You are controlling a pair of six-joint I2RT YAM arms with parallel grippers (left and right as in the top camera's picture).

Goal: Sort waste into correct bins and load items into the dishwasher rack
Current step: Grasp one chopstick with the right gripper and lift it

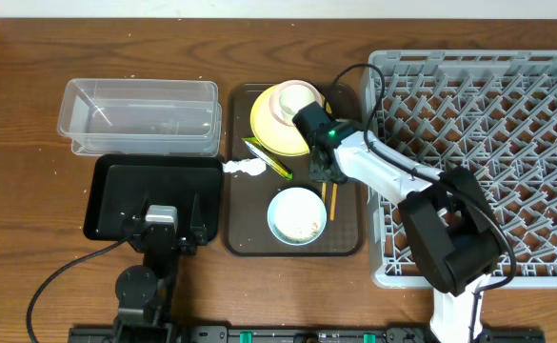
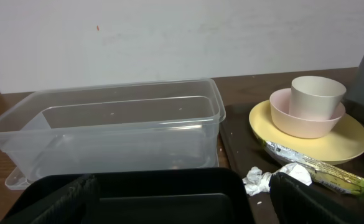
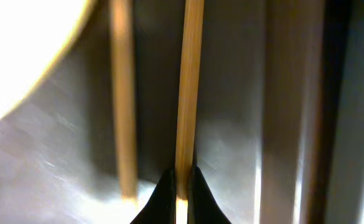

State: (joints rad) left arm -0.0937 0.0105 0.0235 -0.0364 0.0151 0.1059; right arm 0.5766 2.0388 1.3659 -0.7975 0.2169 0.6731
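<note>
My right gripper (image 3: 182,186) is shut on one wooden chopstick (image 3: 188,93); the second chopstick (image 3: 122,106) lies just left of it on the brown tray. Overhead, the right gripper (image 1: 323,176) is between the yellow plate (image 1: 267,129) and the light blue bowl (image 1: 297,214), which holds white rice scraps. A small white cup (image 2: 317,96) sits inside the pale pink bowl (image 2: 306,121) on the plate. The green-and-yellow wrapper (image 1: 267,158) and the white tissue (image 1: 245,169) lie at the tray's left edge. My left gripper (image 2: 182,205) hangs open over the black tray (image 1: 116,195).
The clear tub (image 1: 140,114) stands behind the black tray. The grey dishwasher rack (image 1: 487,143) fills the right side, close against the dark brown serving tray (image 1: 345,238). The right arm reaches across the rack's left wall.
</note>
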